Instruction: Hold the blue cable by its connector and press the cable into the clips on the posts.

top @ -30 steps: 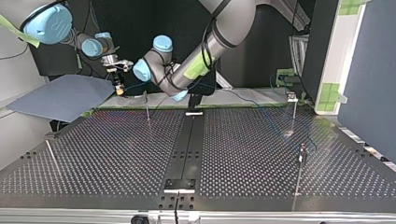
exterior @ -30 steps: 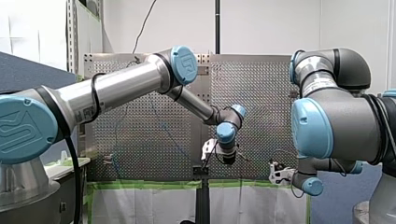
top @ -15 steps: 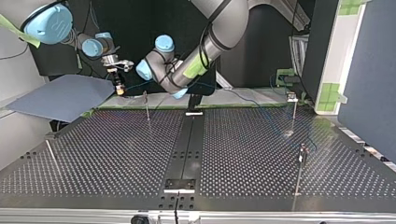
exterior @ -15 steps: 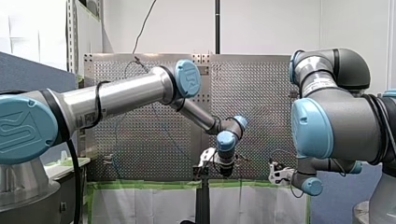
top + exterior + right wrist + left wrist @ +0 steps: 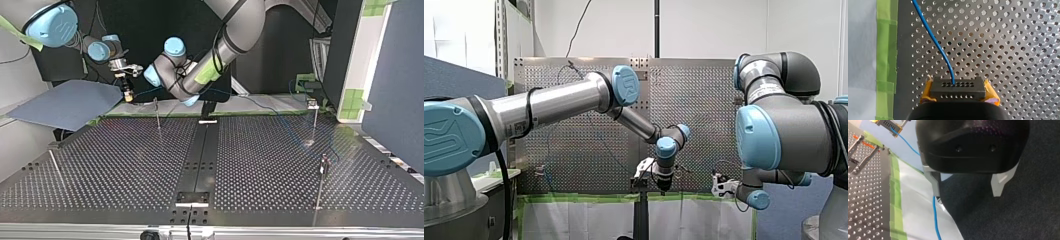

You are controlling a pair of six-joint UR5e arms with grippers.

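A dark perforated surface point(image 5: 125, 170) fills most of the top view, split down its middle by a plain black strip point(image 5: 200, 155). Green tape point(image 5: 886, 37) runs along the surface's far edge, and a white sheet point(image 5: 915, 207) lies just beyond the tape, next to dark carpet point(image 5: 1010, 215). At the top view's left a grey-blue panel point(image 5: 65, 102) sits tilted just past the surface's corner. At its right stands a white upright point(image 5: 370, 55) with green tape squares point(image 5: 352, 100) stuck on it. In the front view a black pole point(image 5: 656, 25) rises before a white wall point(image 5: 714, 27)
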